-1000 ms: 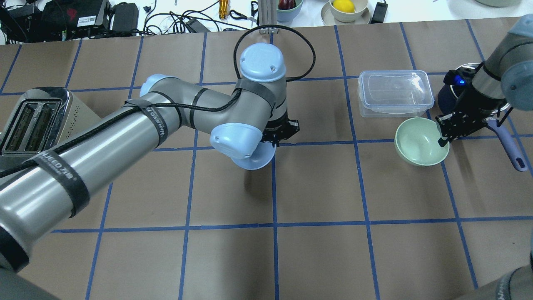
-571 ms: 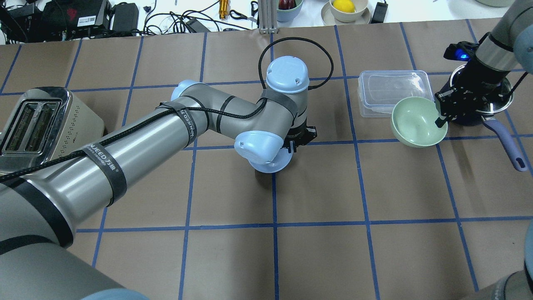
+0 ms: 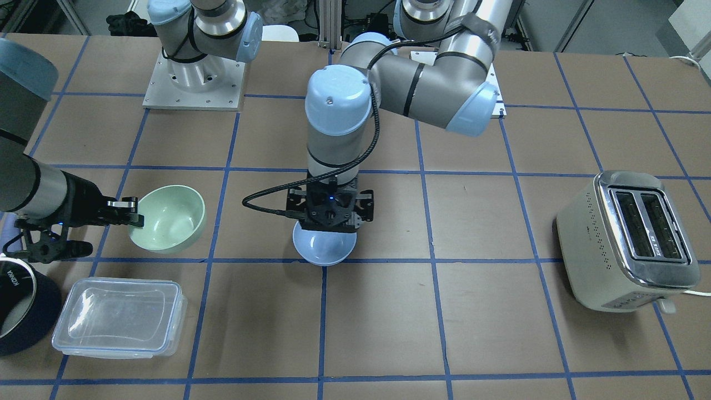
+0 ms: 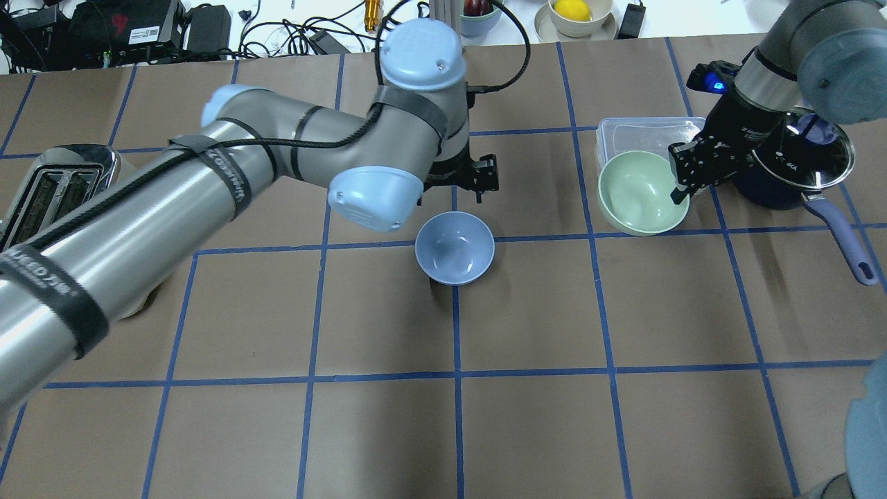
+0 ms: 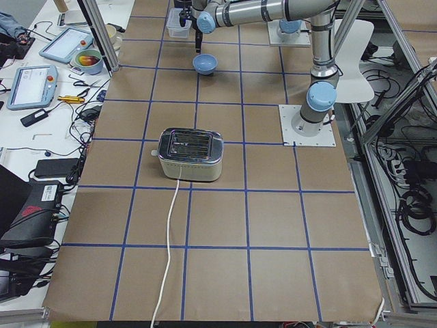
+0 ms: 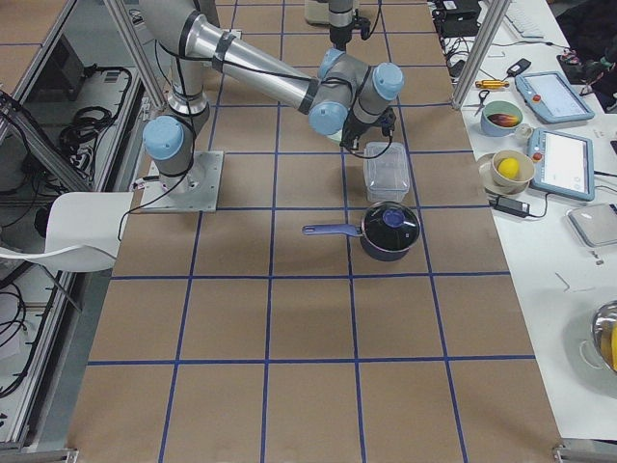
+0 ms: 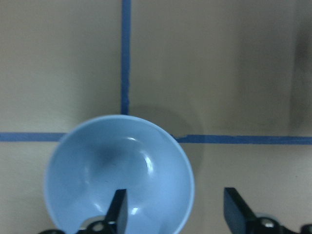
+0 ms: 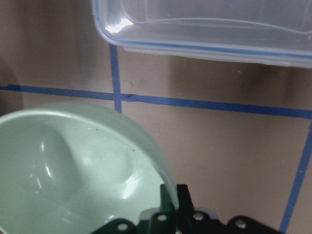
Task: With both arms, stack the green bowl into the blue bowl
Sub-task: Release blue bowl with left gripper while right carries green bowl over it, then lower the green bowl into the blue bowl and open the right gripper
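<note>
R gripper (image 4: 680, 188): clamped green bowl (image 4: 641, 190) rim, airborne.
L gripper (image 7: 176, 217): fingers spread, apparently off blue bowl (image 4: 454, 248).
Needed: centre over blue, lower level.

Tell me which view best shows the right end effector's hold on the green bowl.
The right wrist-mounted view: the right end effector pinches the green bowl at its rim, close up. Overhead and front-facing views show the whole bowl but the pinch small; the side views barely show it.
</note>
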Robot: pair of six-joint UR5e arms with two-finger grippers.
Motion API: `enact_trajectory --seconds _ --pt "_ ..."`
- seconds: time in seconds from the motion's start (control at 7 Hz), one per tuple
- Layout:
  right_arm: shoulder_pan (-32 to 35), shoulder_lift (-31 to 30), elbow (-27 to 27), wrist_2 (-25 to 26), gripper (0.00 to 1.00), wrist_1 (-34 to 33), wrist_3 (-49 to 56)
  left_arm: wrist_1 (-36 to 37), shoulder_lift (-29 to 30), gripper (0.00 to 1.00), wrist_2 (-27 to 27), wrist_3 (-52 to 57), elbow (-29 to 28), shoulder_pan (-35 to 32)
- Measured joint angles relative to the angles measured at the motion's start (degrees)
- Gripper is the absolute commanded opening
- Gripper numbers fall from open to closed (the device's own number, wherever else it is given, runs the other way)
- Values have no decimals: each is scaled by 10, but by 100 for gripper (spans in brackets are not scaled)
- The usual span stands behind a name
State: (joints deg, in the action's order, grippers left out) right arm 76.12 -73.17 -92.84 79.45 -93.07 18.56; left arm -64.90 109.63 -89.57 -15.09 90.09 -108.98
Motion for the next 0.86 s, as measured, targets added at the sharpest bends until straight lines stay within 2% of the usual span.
enact_trajectory --seconds 0.29,0.43,0.86 --pt "96 5 -1 -18 0 -23 -101 -85 -76 100 0 141 0 105" --pt "145 12 -2 -42 0 -51 -167 -123 -111 100 -1 190 0 142" --pt "236 48 -6 -77 0 -99 -285 -198 -173 100 0 282 0 218"
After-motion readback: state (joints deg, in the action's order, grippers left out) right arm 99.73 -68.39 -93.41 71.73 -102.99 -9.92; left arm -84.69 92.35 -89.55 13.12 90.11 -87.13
